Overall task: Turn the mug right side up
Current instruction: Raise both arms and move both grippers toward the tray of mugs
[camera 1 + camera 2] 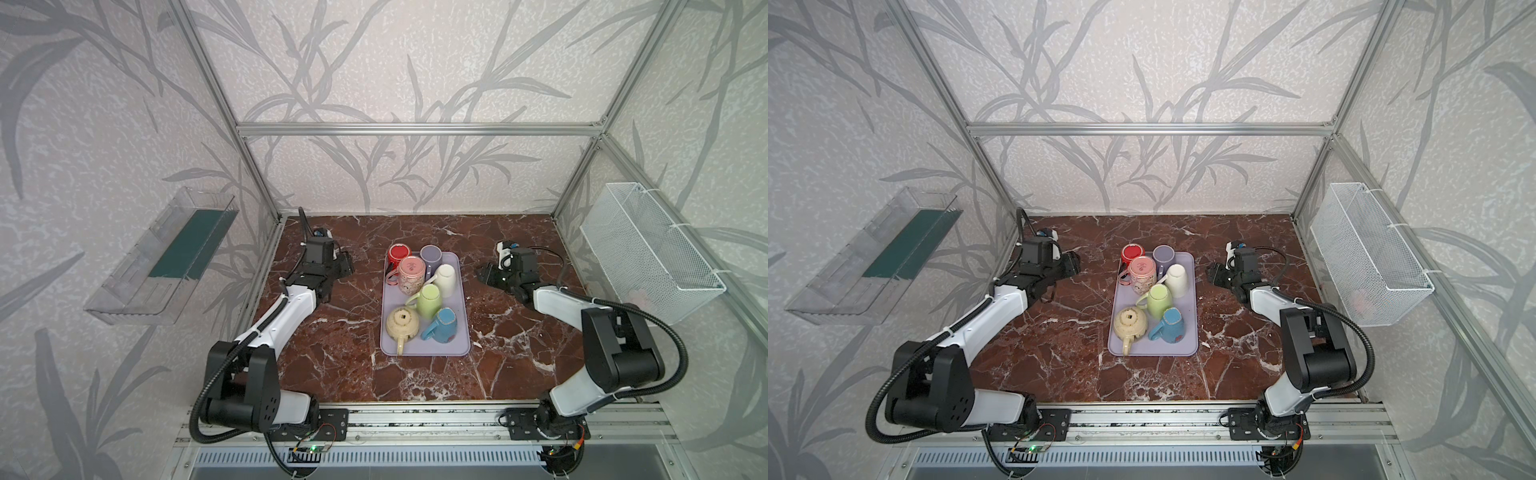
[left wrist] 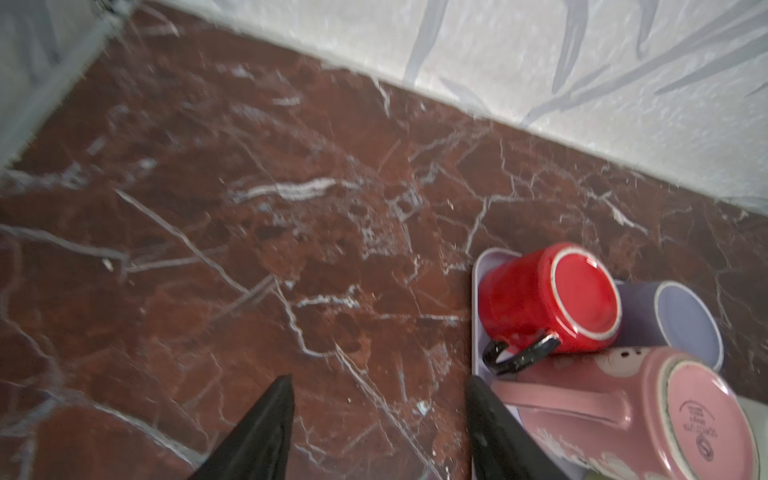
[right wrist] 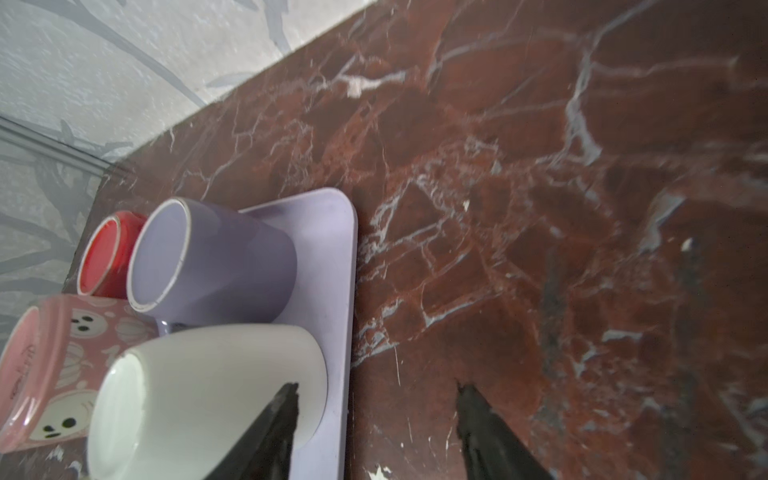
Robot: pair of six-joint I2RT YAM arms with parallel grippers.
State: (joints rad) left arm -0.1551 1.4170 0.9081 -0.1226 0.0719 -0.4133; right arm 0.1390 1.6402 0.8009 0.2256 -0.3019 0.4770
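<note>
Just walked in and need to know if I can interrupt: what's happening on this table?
Seven mugs stand base-up on a lavender tray: red mug, purple mug, pink mug, white mug, green mug, blue mug, cream mug. The left gripper is beside the tray near the red mug, the right gripper near the white mug. Both are open and empty; no mug is turned upright yet.

On lilac rectangular plastic tray point(image 1: 436, 347), mid red-brown marble tabletop point(image 1: 332, 365): red ceramic mug point(image 1: 400, 252) far-left, purple ceramic mug point(image 1: 430, 254) just right of it.
</note>
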